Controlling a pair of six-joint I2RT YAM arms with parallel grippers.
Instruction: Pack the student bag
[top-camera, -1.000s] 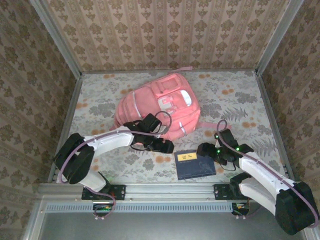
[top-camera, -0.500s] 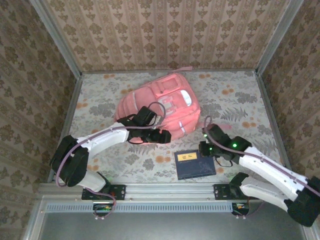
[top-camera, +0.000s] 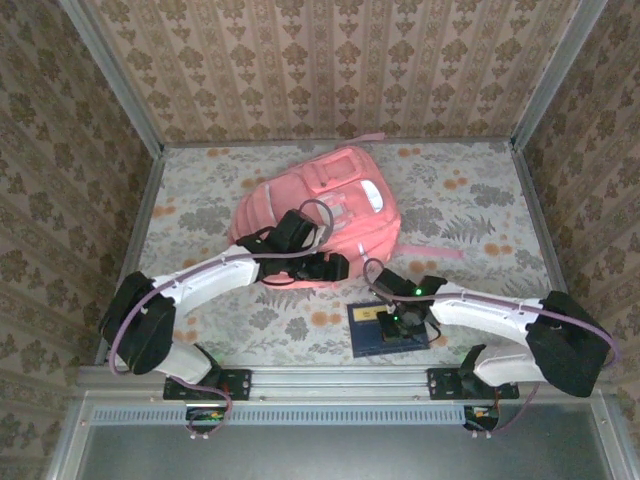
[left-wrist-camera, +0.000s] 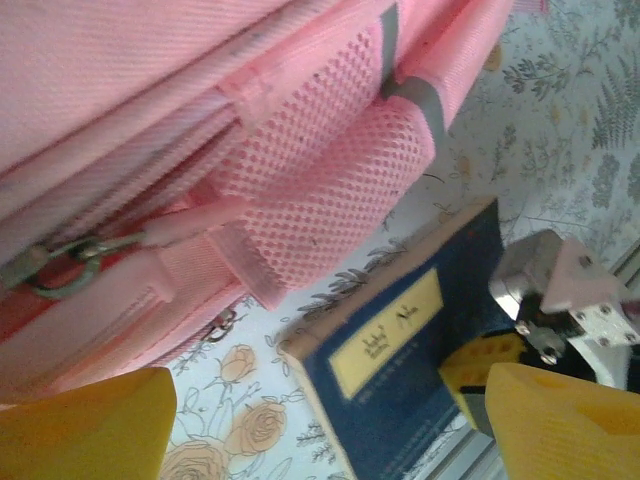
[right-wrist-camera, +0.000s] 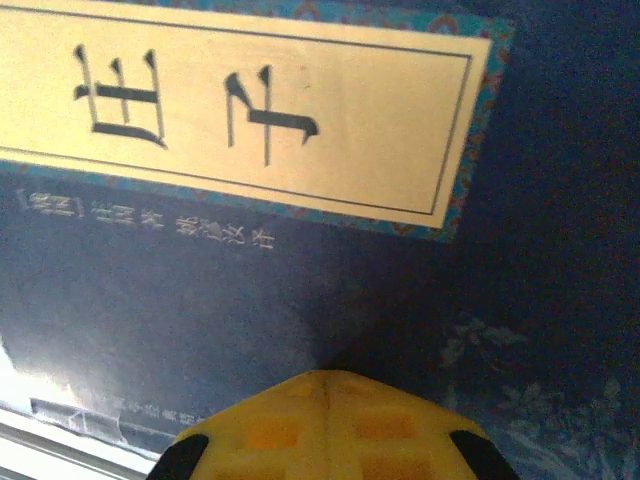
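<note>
top external view: large pink fabric backpack (top-camera: 320, 205) lies mid-table, looks soft, floppy; take its metal zip pull (left-wrist-camera: 60, 262). left gripper (top-camera: 335, 268) gapes beside it; right gripper (top-camera: 390, 322) pinched together over dark blue book (top-camera: 365, 342).

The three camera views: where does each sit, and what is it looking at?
Top external: above and behind the arms, looking down at the table; left arm, right arm, pink backpack, blue book.
Left wrist: on the left arm, facing backpack and book past its spread left fingers.
Right wrist: on the right arm, close over the book cover; shut right fingers at bottom.
Shared: all three show the book.
</note>
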